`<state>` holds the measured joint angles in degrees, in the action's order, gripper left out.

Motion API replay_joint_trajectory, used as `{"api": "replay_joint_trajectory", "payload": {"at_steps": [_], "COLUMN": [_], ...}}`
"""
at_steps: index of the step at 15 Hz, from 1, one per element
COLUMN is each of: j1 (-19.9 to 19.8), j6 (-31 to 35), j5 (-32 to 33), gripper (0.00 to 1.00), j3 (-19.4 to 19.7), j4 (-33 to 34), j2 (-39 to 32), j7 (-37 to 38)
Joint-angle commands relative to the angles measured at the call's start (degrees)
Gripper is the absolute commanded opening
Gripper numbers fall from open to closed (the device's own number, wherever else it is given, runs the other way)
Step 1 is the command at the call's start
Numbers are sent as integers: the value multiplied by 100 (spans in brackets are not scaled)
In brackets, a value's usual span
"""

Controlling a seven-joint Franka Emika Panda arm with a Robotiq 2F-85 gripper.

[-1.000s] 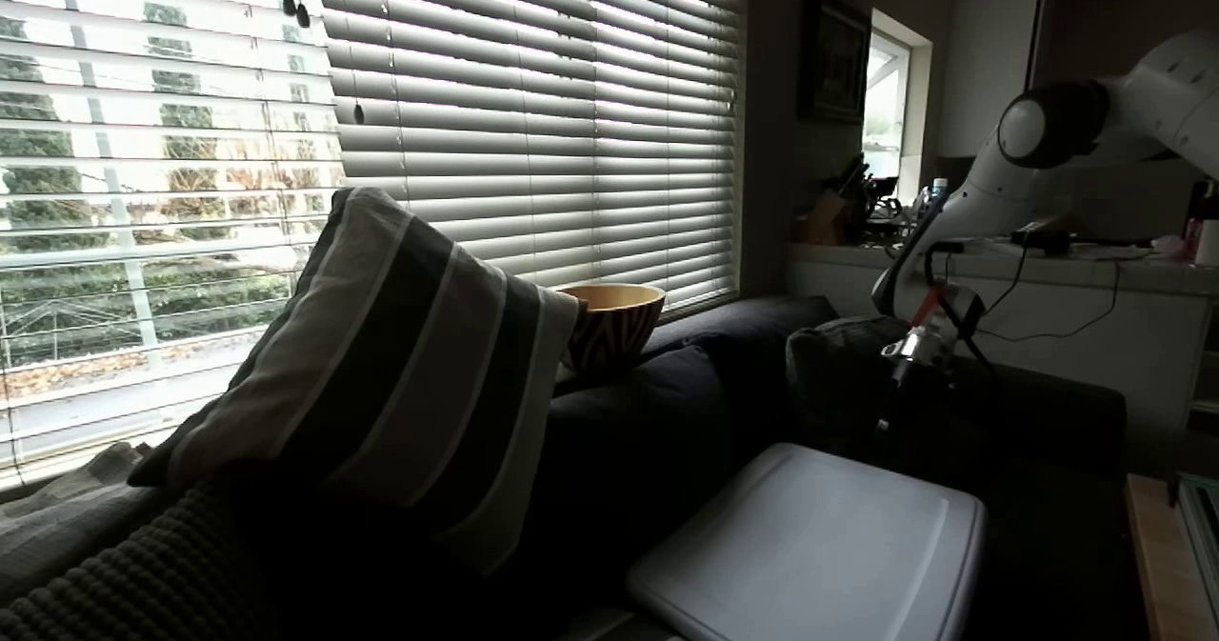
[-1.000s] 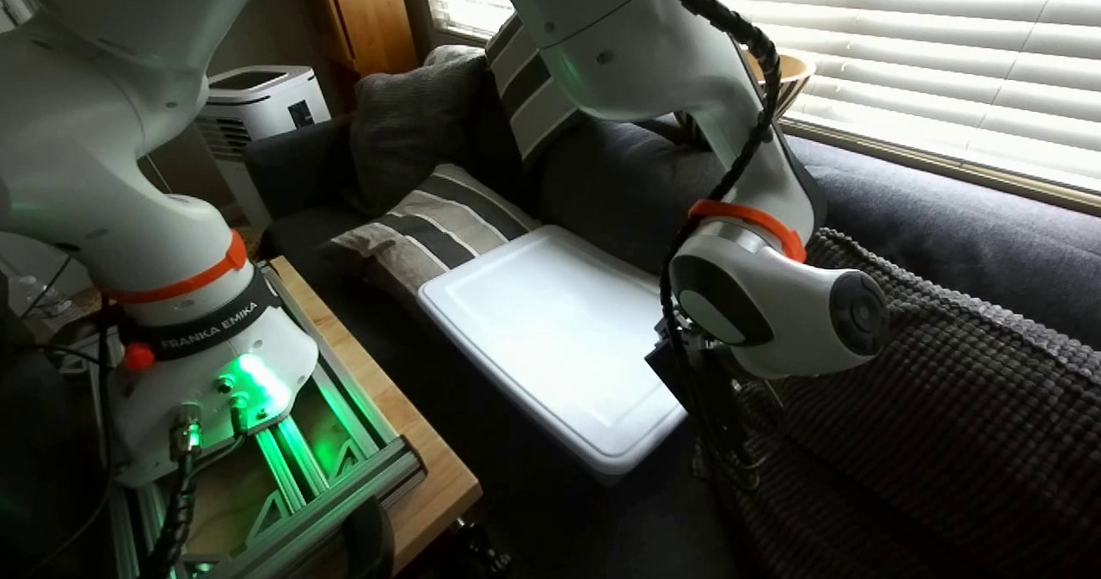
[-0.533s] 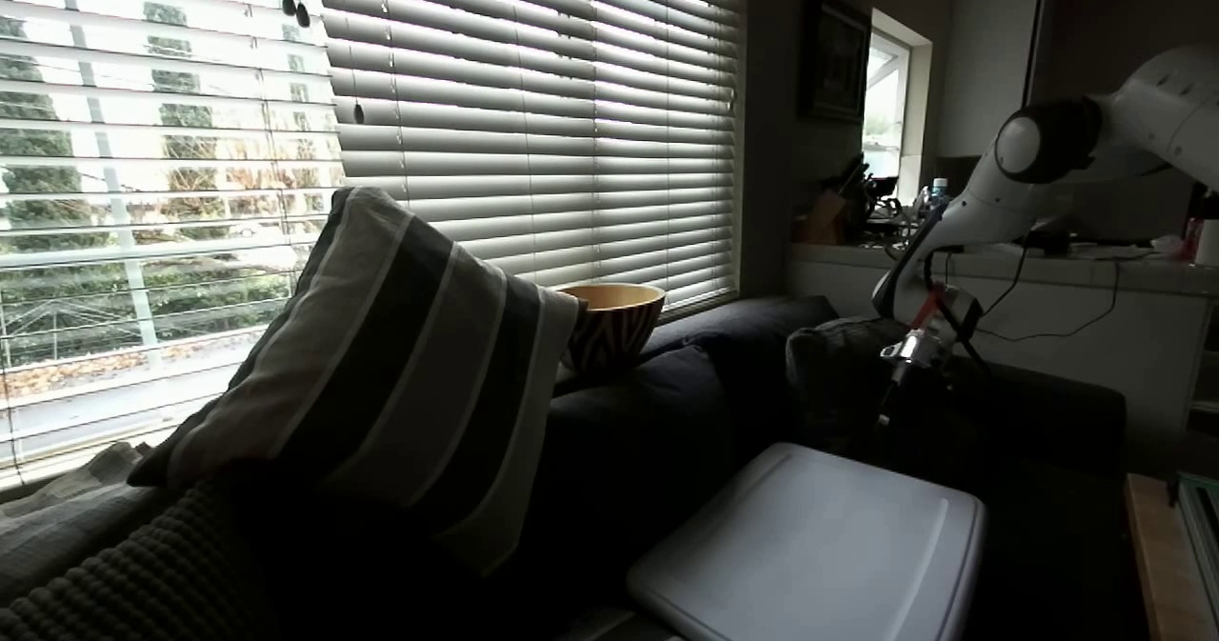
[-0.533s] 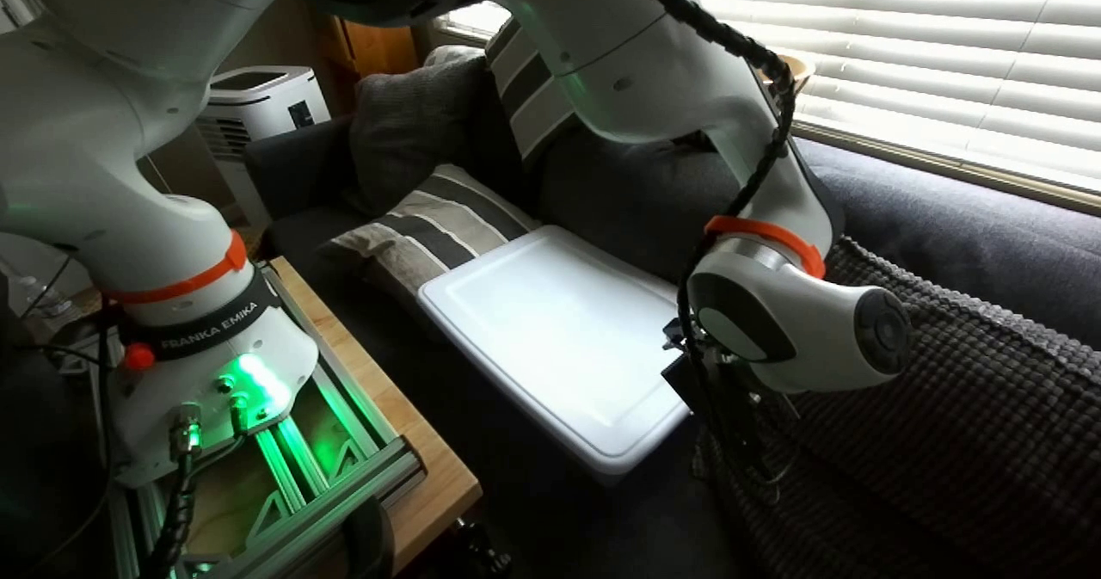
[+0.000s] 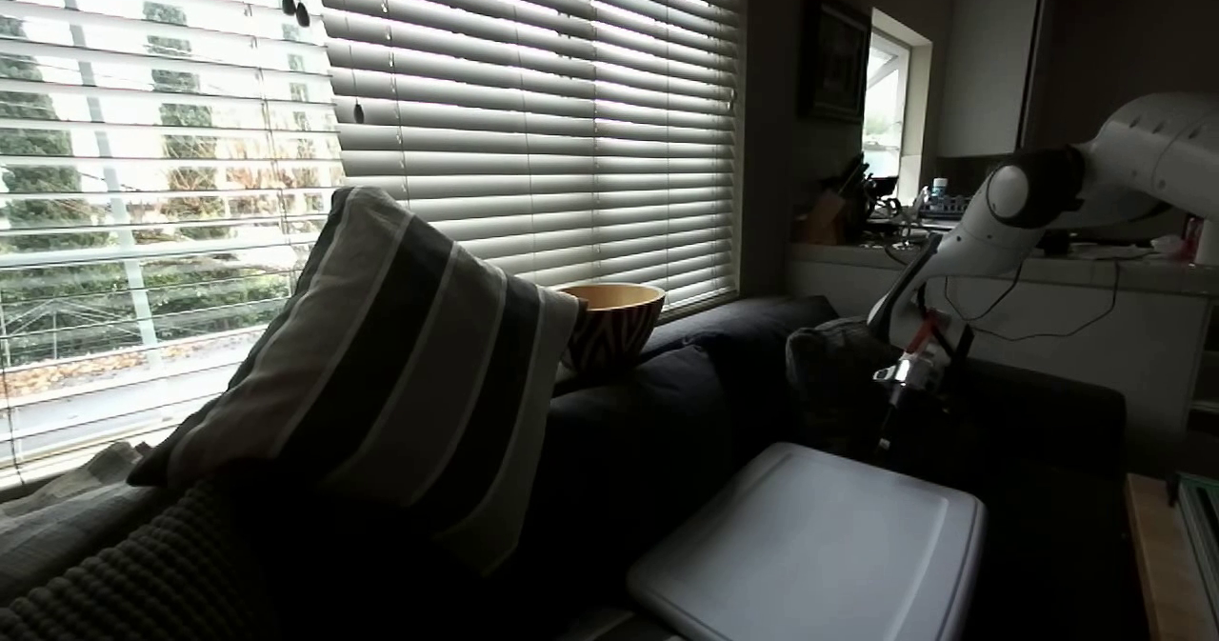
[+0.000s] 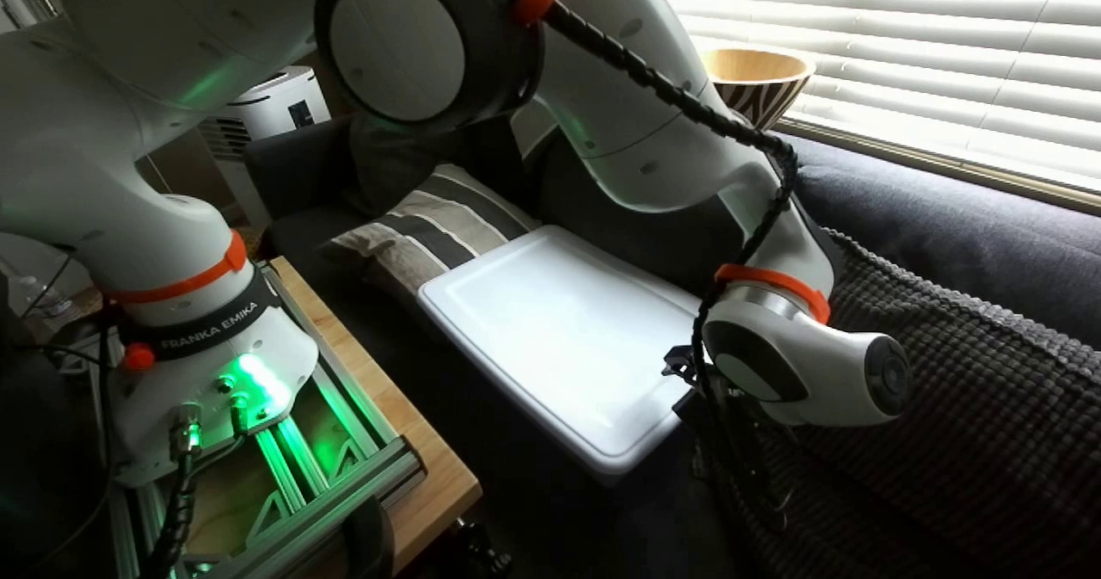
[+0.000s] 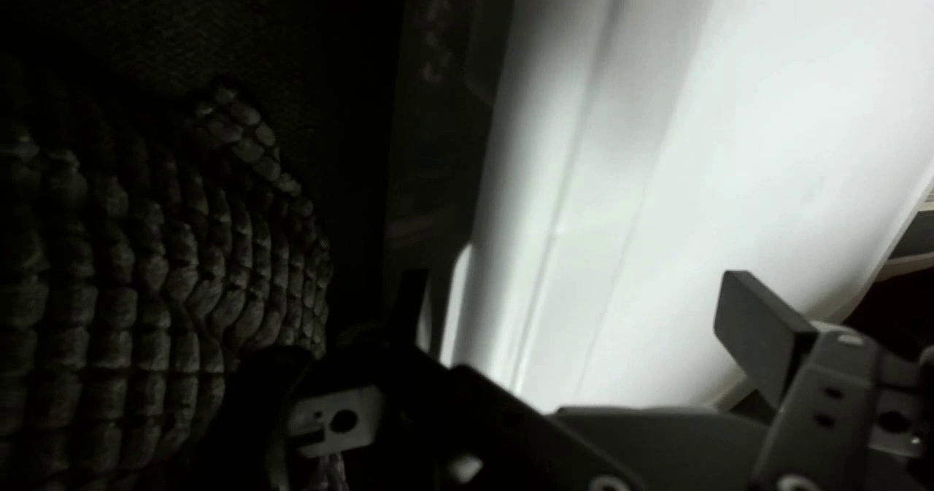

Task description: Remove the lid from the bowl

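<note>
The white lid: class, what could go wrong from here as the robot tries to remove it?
The open pincer seems to straddle the edge of the lid in the wrist view; it might slip off the smooth border. The knobbly blanket nearby could snag the pincer. The bin beneath could lift along if the lid grips it.

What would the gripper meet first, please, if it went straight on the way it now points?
Probably the lid: its edge shows between the open jaws of the gripper in the wrist view, though the gap in depth is unclear.
</note>
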<state>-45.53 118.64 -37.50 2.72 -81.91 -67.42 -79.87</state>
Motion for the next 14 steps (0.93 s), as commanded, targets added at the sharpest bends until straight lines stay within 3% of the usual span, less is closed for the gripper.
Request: {"api": "replay_joint_trajectory", "payload": {"at_steps": [1,4,5,6,9,11,14], "j1": [-212,-341,-380,-402,-436,-369,-360], "j6": [-159,-348,-463,-550,-843,-920,-988], "j5": [287,375,385,399,454,380,386], "gripper": [100,100,91,73,49,38,32], "j3": [-196,-384,-448,-503,-593,-482,-481], "j4": [804,1161,1251,1321,1388,1312,1258], "j2": [-623,-901,-959,-996,-973,-865,-811], "j7": [-3,16,17,21,43,9,-2]}}
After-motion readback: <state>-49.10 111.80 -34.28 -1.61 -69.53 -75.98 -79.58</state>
